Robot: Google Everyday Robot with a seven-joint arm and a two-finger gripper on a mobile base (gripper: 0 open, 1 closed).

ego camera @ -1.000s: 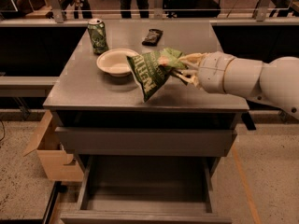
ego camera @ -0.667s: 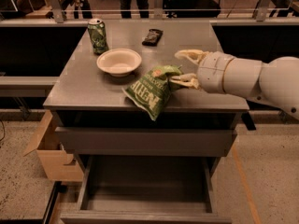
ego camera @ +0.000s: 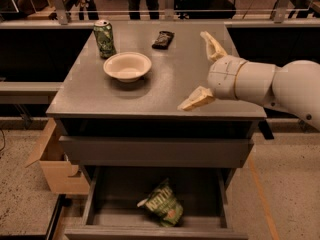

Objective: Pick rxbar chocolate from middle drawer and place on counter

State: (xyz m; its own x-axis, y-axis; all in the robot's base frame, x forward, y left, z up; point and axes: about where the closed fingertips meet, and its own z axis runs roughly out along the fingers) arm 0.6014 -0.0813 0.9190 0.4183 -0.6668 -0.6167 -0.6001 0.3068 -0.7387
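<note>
My gripper [ego camera: 193, 70] hovers over the right part of the grey counter [ego camera: 165, 89], its fingers [ego camera: 199, 98] spread wide and empty. A small dark wrapped bar [ego camera: 163, 39] lies at the back of the counter, left of and behind the gripper. Below the counter, an open drawer [ego camera: 100, 194] holds a green snack bag [ego camera: 164, 206] lying near its front. I see no dark bar inside that drawer.
A white bowl [ego camera: 127, 66] and a green can [ego camera: 104, 38] stand on the left half of the counter. A closed drawer front [ego camera: 155, 151] sits above the open drawer. A cardboard box [ego camera: 55, 164] stands on the floor to the left.
The gripper held the green snack bag over the counter, then let it go. The bag now lies in the open drawer below, and the fingers have spread wide.
</note>
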